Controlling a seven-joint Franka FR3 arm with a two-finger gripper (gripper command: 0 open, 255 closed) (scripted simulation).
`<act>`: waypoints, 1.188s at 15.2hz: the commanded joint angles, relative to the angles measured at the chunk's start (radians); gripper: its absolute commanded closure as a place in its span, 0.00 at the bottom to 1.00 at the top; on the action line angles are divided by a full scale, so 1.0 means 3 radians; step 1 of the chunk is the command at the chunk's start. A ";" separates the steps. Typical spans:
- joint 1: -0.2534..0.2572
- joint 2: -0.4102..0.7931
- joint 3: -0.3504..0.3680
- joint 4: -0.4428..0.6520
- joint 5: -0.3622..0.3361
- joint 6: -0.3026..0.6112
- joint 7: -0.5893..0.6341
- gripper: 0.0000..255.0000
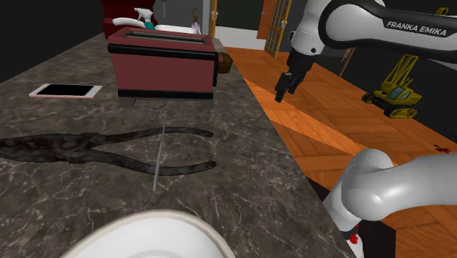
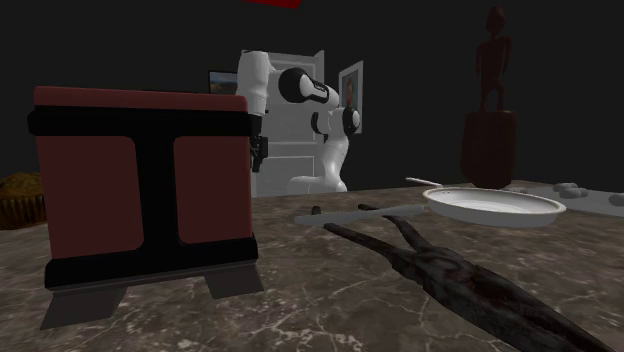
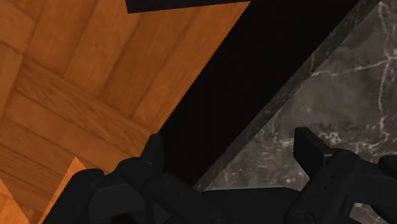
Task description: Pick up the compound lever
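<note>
Compound lever (image 1: 66, 149) lies flat mid-surface, dark, its handles pointing toward the long edge. The pincer (image 1: 287, 86) hangs open at that edge of the surface (image 1: 242, 183), fingers spread, wooden floor (image 1: 351, 124) below. A red toaster (image 1: 162, 66) stands beyond the lever.

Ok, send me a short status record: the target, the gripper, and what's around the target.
target: compound lever, dark, lying flat on the marble counter
gripper: gripper open, empty, in the air by the counter's edge
contact: none, well apart from the lever
across the handles: thin grey utensil
behind it, shoulder view: dark red toaster
in front, shoulder view: white frying pan
</note>
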 commanded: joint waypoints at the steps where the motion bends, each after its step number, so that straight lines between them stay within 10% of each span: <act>1: 0.0000 0.0000 0.0000 0.0000 0.0000 0.0000 0.0000 0.00; 18: 0.0515 0.1335 0.0845 0.0967 0.0393 0.0230 0.0541 0.00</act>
